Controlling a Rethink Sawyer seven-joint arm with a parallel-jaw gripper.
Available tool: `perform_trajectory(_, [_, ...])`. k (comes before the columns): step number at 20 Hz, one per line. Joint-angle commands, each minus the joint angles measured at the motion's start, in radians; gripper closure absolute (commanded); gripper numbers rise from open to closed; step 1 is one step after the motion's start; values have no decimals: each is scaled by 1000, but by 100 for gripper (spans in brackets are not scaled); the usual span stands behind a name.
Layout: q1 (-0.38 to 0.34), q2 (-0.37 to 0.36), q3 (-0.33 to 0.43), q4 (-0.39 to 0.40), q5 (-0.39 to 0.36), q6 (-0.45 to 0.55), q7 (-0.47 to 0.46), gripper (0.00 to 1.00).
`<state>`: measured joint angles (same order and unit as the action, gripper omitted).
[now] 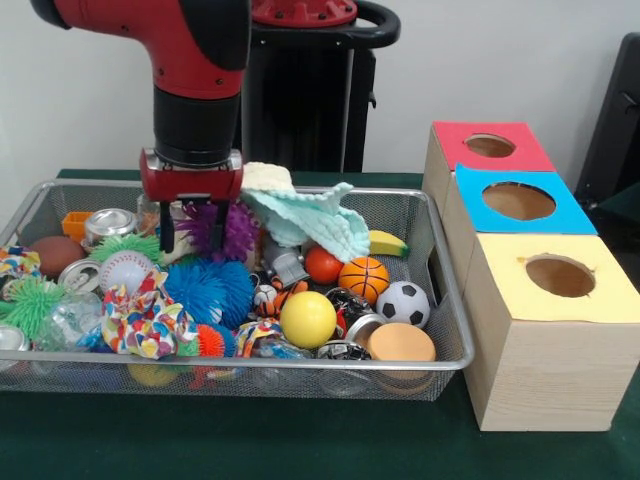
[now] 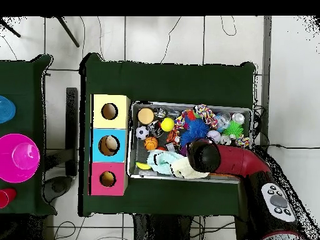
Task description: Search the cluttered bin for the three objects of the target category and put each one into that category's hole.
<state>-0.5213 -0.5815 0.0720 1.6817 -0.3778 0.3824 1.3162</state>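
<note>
A wire mesh bin [image 1: 300, 365] holds mixed clutter. It contains a yellow ball [image 1: 308, 318], a small basketball [image 1: 363, 278], a soccer ball [image 1: 404, 302], a baseball [image 1: 125, 270], spiky blue [image 1: 212, 288], green [image 1: 30, 305] and purple [image 1: 228, 232] balls, cans [image 1: 108, 225] and a pale cloth [image 1: 305, 212]. My gripper [image 1: 192, 232] hangs open just above the bin's back left part, with its fingers beside the purple spiky ball and holding nothing. In the overhead view the arm [image 2: 228, 161] covers the gripper over the bin [image 2: 187, 104].
To the right of the bin stands a row of wooden boxes with round holes, topped red [image 1: 490, 146], blue [image 1: 518, 201] and yellow [image 1: 560, 276]. A banana [image 1: 388, 243] and an orange disc [image 1: 400, 343] also lie in the bin. A pink plate [image 2: 19, 156] sits on a side table.
</note>
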Motion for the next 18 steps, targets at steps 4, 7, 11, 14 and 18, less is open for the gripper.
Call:
perform_trajectory(4, [-56, -27, 193, -36, -134, -61, -93, 0])
perform_trajectory(7, [-97, -47, 281, -3, -118, -71, -85, 0])
perform_trajectory(11, [-121, -52, 338, 28, -113, -83, -47, 0])
perform_trajectory(14, [-129, -52, 355, 37, -116, -82, -32, 0])
perform_trajectory(18, [-159, -40, 394, 69, -120, -102, -16, 0])
